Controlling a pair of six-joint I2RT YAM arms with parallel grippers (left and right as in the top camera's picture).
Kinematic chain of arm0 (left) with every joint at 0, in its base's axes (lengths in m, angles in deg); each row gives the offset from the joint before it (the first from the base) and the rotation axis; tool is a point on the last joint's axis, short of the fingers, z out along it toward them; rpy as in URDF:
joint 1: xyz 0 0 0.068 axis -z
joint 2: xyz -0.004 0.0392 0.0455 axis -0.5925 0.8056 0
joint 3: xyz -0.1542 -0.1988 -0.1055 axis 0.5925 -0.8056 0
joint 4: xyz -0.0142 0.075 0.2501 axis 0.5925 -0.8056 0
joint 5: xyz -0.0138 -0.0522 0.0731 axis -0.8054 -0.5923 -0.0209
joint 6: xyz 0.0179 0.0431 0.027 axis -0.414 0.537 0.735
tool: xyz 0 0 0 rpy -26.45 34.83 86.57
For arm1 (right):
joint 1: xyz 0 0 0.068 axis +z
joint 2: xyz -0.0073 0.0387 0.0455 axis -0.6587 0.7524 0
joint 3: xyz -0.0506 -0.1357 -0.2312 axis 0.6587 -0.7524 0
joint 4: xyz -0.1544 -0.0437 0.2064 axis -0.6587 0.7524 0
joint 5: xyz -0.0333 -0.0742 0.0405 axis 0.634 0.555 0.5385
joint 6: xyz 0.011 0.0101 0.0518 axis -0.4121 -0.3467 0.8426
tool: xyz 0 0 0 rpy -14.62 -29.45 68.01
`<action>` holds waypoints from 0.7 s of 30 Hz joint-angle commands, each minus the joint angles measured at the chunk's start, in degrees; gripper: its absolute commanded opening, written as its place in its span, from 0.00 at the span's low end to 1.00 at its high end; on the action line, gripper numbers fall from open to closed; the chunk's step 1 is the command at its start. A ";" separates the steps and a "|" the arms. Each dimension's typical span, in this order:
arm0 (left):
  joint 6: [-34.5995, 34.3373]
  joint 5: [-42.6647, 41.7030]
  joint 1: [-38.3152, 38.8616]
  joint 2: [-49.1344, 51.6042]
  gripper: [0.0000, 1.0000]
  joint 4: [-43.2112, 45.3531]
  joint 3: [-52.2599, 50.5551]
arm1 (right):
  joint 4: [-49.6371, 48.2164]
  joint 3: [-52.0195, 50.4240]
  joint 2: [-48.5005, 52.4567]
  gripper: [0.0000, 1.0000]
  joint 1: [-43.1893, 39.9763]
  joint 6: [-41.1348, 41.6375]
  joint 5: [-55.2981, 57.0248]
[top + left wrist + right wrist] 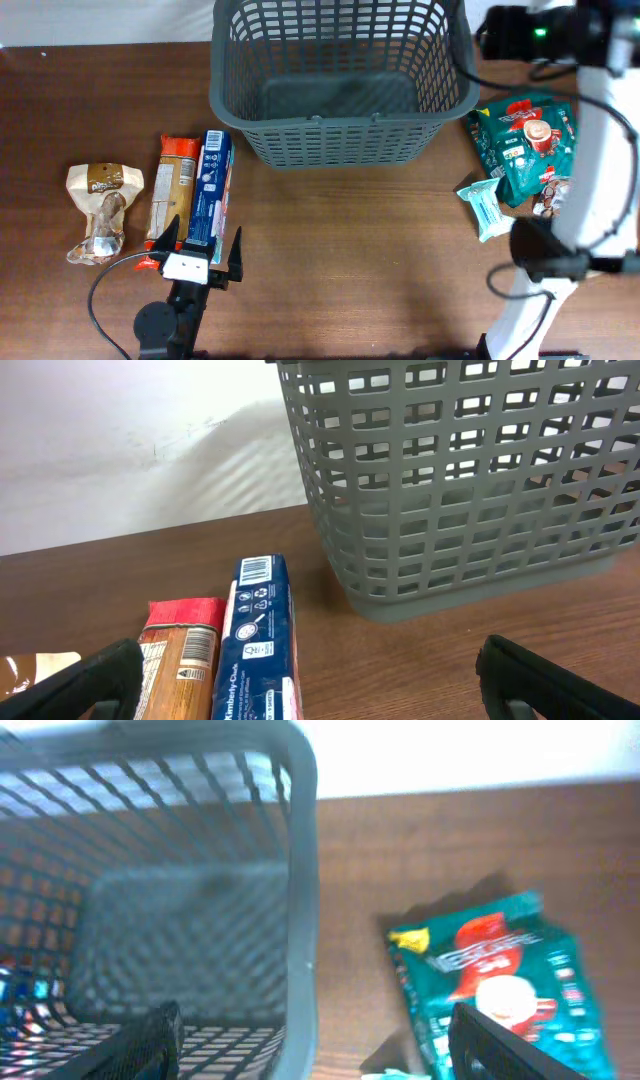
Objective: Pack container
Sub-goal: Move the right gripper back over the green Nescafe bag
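The container (340, 130) is a large dark grey lattice basket at the back middle of the table, with nothing visible inside. It also shows in the left wrist view (470, 480) and the right wrist view (300, 870). My left gripper (203, 245) is open and empty, its fingers (315, 695) on either side of the near end of a blue packet (211, 185) (258, 640). My right gripper (483, 35) is open and empty, hovering over the basket's right rim (330, 1045). A green Nescafe pack (528, 140) (500, 970) lies right of the basket.
An orange and red packet (172, 190) (185, 650) lies left of the blue one. A beige snack bag (100, 205) lies further left. A small light teal packet (485, 205) lies by the green pack. The white right arm (590, 200) stands at the right edge.
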 commanded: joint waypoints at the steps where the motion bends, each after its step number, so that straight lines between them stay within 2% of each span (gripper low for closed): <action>1: -0.68 0.33 0.22 -0.50 0.99 -0.02 -0.37 | 0.33 1.75 -5.97 0.81 -4.81 -0.79 2.86; 6: -0.68 0.33 0.22 -0.50 0.99 -0.02 -0.37 | -0.42 -3.54 -7.26 0.81 -20.81 0.52 1.55; 11: -0.68 0.33 0.22 -0.50 0.99 -0.02 -0.37 | -8.22 -22.91 -6.54 0.83 -32.15 -3.58 -9.77; 16: -0.68 0.33 0.22 -0.50 0.99 -0.02 -0.37 | -20.85 -40.74 -4.15 0.91 -35.39 -9.40 -16.59; 21: -0.68 0.33 0.22 -0.50 0.99 -0.02 -0.37 | -29.03 -49.24 0.44 0.98 -34.25 -19.02 -19.17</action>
